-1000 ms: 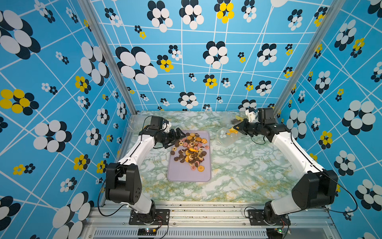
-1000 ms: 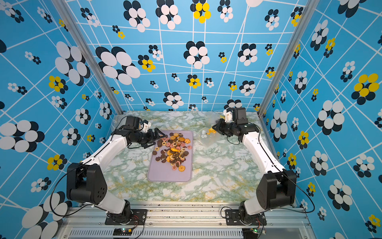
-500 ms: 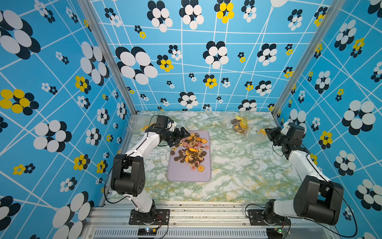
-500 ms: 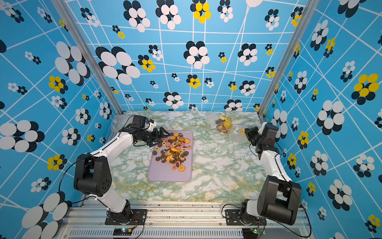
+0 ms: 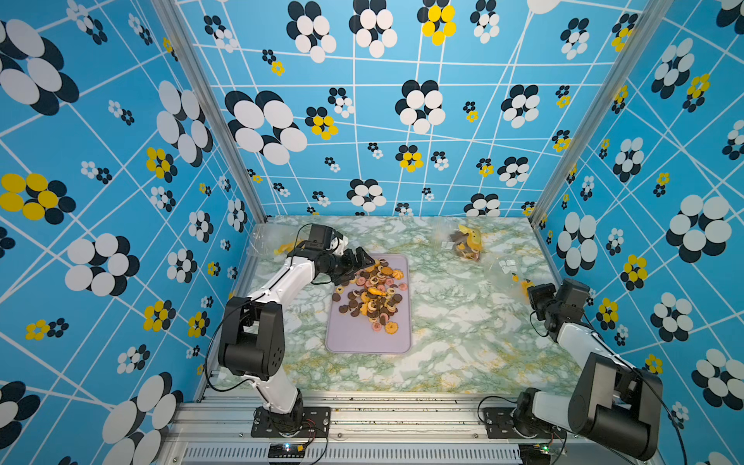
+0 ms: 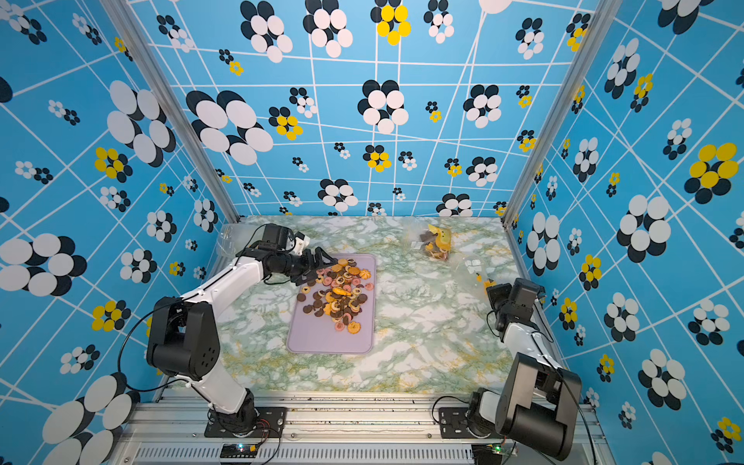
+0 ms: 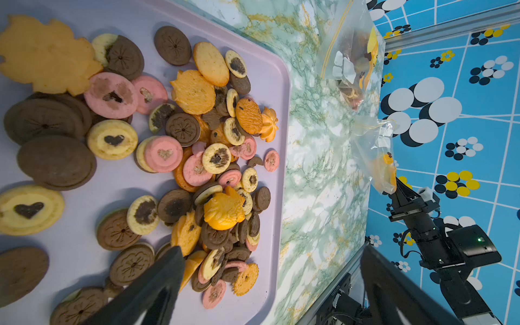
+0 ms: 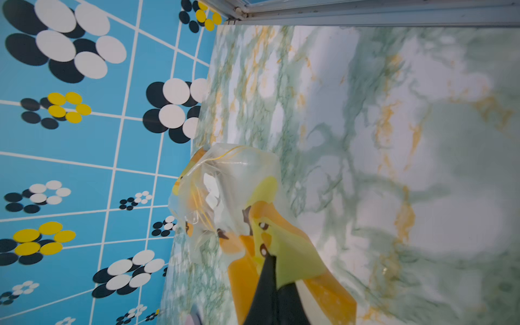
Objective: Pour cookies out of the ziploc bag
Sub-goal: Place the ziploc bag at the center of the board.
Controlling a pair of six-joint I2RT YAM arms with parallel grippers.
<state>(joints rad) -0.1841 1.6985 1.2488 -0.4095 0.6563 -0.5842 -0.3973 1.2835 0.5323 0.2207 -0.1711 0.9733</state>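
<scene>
**Blue flowered walls (image 5: pixel 120 201), marble table (image 5: pixel 451 346): cookies (image 5: pixel 372 296) out on the tray (image 5: pixel 364 341)**

The cookies are lying heaped on the far half of the lilac tray. The left gripper (image 5: pixel 356 266) is hovering over the tray's far left corner, spread wide and holding nothing. Its wrist view is cutting both fingers (image 7: pixel 157 281) off at the edge. The right gripper (image 8: pixel 269 267) is pinching a clear bag (image 8: pixel 230 191) by its printed corner, a grip the top views are showing only as a blur by the right wall. Another bag (image 5: pixel 463 243) is lying at the back with cookies inside. A third bag (image 5: pixel 263 240) is half hiding behind the left arm. A second ago the right arm was reaching in beside the tray; now it is drawn back.
</scene>
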